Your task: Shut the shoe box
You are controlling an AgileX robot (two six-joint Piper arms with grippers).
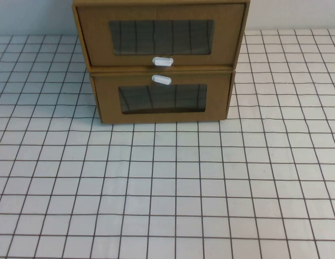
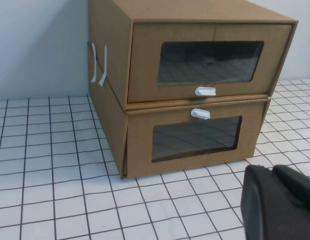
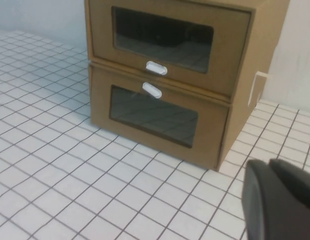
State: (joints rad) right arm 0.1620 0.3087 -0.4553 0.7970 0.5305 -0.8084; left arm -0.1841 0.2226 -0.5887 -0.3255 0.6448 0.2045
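Two brown cardboard drawer boxes stand stacked at the table's far middle. The upper one is the shoe box (image 1: 161, 33) (image 2: 210, 62) (image 3: 162, 37), with a clear window and its white pull tab (image 1: 162, 61) just below that window. In the high view its front sits slightly forward of the box beneath. Neither arm shows in the high view. My left gripper (image 2: 271, 171) hangs shut and empty over the table, off the boxes' left front corner. My right gripper (image 3: 268, 164) is also shut and empty, off the boxes' right front corner.
The lower brown box (image 1: 162, 100) carries its white tab (image 1: 161, 80) above its window. White tape strips (image 2: 99, 65) cross the seam on the stack's left side. The white gridded tabletop (image 1: 167, 194) spreads in front, with a pale wall (image 2: 40, 45) behind.
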